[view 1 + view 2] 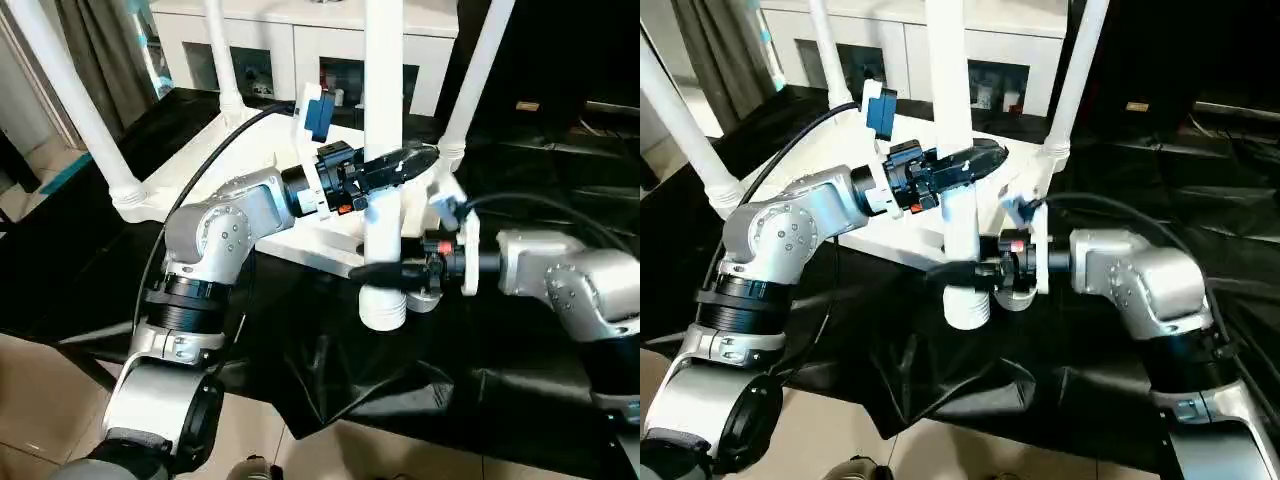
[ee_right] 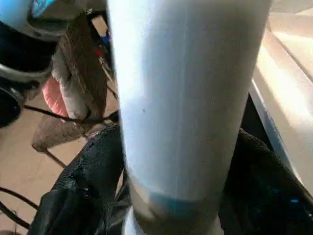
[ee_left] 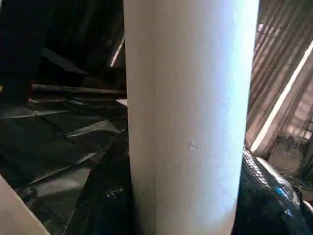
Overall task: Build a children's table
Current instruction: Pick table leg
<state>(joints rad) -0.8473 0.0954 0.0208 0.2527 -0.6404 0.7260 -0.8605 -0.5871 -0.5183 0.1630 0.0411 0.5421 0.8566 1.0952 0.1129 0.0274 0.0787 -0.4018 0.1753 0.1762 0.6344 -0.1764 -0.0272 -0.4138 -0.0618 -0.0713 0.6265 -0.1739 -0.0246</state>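
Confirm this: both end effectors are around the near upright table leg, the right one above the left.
Wrong order. The left end effector is around the near table leg higher up, and the right end effector sits lower, near its socket. The left eye view shows it.

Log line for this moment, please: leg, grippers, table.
stage: fitting fourth leg | long white plastic tube leg: upright at near corner socket | left gripper: around leg | right gripper: around leg, lower | upturned white table top: three legs seated
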